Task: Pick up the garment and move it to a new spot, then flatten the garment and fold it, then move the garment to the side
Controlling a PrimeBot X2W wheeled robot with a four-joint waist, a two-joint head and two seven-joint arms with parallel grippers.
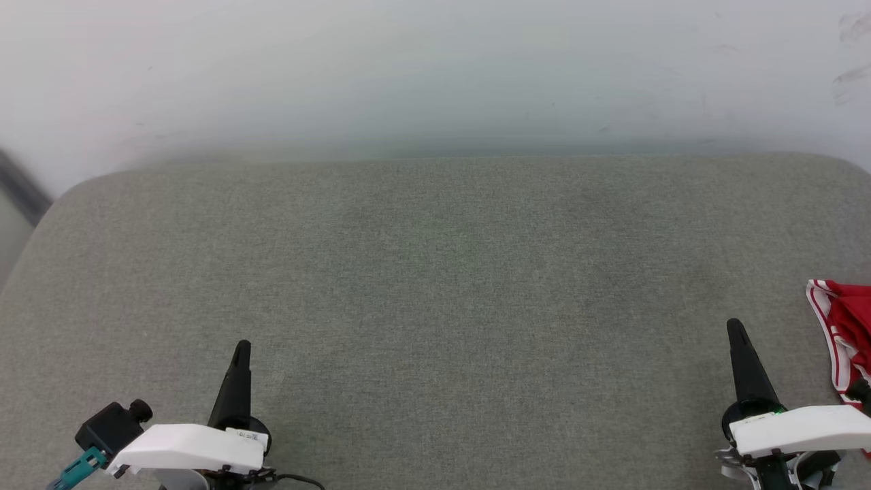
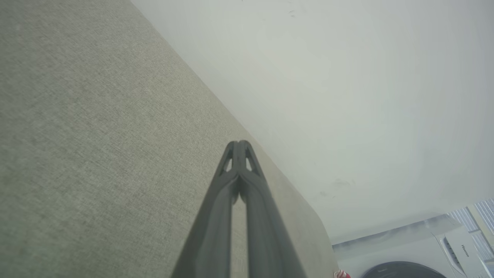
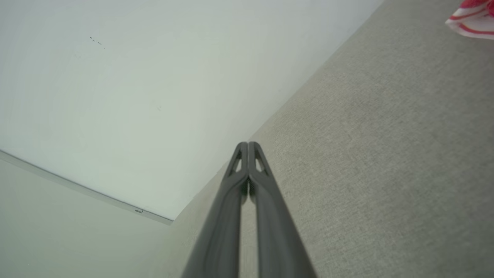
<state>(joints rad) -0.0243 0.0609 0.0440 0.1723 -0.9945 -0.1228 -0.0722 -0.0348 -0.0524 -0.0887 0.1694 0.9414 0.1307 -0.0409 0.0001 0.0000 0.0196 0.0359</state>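
The table [image 1: 435,272] takes up most of what we see from the head. It is a broad slab covered in grey-green woven cloth, with rounded corners at 10 and 2 o'clock, and its middle lies bare. Behind it, from 9 through 12 to 3 o'clock, rises a pale wall [image 1: 435,68] with a few faint scuffs near 2 o'clock. From the left wrist we also catch a white appliance [image 2: 424,243] with a dark round door at 5 o'clock of that view, beyond the table's corner.

The garment [image 1: 847,327] sits at the table's right edge, at about 4 o'clock in the head view, and the frame cuts it off. We make out bunched red cloth with red-and-white striped trim, but no lettering. It lies at 3 o'clock from the tip of the right claw [image 1: 735,327], near it but not touching. From the right wrist the same striped cloth shows at 1 o'clock, well away from the fingers.

The right claw stands at 5 o'clock in the head view, pointing toward 12. Its two dark fingers are pressed together along their length and nothing is between them. The left claw [image 1: 241,350] stands at 7 o'clock, also pointing toward 12, with its fingers likewise pressed together and empty. Both wrist views show the tips meeting above bare cloth.

Smallest, at 8 o'clock beside the left arm's white casing, we see a black block [image 1: 112,425] with a knob and a teal connector [image 1: 78,469] below it.
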